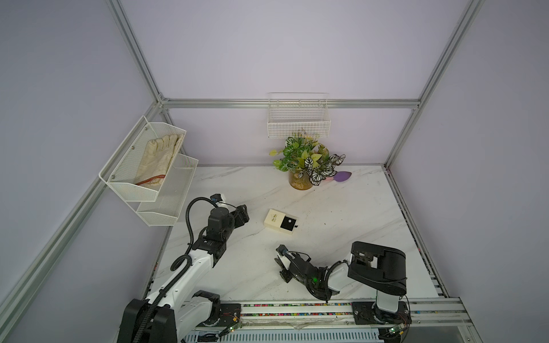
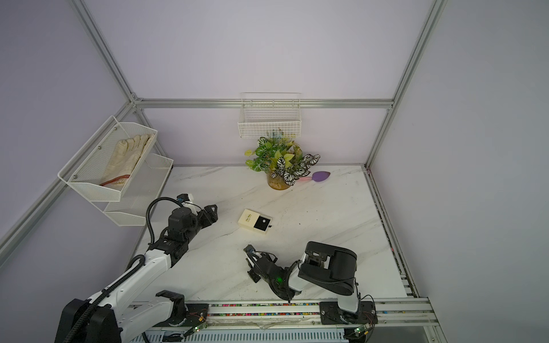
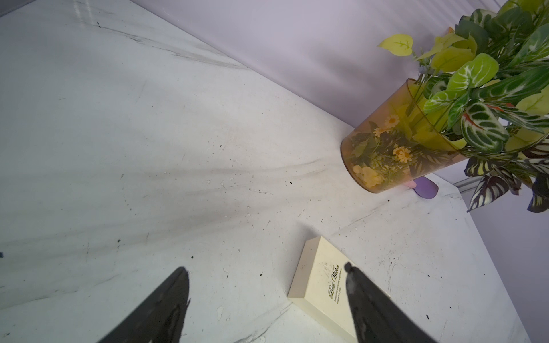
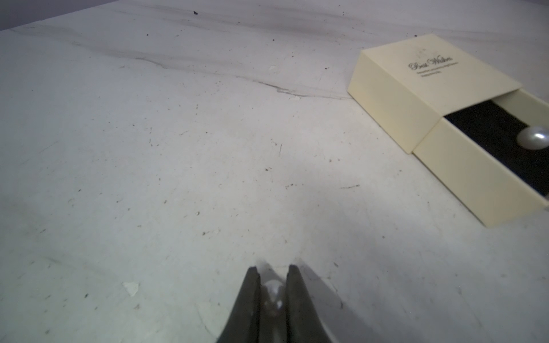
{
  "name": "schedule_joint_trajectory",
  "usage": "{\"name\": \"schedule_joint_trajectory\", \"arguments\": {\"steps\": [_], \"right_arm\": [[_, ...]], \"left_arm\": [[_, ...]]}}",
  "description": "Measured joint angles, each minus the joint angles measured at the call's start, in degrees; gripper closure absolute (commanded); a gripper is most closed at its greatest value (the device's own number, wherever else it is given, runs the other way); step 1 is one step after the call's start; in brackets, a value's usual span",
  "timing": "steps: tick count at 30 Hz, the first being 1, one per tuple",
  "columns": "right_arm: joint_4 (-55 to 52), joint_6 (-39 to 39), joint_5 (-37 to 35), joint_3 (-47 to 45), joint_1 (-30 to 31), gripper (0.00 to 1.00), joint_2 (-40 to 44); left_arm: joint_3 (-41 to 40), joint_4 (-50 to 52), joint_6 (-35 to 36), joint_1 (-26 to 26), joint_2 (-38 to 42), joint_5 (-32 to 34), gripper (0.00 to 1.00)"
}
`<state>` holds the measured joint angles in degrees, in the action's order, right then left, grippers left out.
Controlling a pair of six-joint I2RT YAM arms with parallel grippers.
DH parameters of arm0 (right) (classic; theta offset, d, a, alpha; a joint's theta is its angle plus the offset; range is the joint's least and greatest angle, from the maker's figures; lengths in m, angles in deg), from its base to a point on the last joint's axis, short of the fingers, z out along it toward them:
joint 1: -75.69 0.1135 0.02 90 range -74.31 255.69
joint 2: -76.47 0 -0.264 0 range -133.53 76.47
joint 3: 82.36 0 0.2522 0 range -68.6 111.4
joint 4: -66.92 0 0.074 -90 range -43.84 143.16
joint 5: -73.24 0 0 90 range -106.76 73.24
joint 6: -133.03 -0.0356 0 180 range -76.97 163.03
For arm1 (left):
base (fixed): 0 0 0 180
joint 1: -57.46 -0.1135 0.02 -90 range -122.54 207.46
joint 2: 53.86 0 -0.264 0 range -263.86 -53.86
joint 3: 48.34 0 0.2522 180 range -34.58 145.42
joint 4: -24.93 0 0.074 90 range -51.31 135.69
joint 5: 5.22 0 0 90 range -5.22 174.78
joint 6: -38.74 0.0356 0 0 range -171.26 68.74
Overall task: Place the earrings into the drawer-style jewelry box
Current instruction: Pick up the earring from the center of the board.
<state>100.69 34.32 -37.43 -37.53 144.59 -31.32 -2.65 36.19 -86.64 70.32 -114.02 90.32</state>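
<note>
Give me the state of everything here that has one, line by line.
drawer-style jewelry box: drawer slid open.
first earring: lying in the open drawer.
second earring: pinched in the right gripper.
right gripper: shut on second earring.
left gripper: open, empty.
glove: lying in upper mesh shelf.

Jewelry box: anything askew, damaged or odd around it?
Nothing damaged. The jewelry box sits at an angle on the table, its drawer pulled out with one earring inside. The second earring is pinched in the right gripper. Only oddities: dark specks and a white flake nearby.
</note>
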Motion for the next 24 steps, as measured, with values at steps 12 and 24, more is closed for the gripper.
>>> {"name": "schedule_joint_trajectory", "arguments": {"steps": [12, 24], "right_arm": [[-13.05, 0.0, 0.59, 1.33, -0.17, 1.0, 15.65], [-34.73, -3.34, 30.1, 8.24, -20.83, 1.0, 34.95]], "left_arm": [[0.0, -0.13, 0.02, 0.0, -0.15, -0.09, 0.18], [0.35, -2.19, 3.52, 0.13, -6.78, -12.13, 0.19]]}}
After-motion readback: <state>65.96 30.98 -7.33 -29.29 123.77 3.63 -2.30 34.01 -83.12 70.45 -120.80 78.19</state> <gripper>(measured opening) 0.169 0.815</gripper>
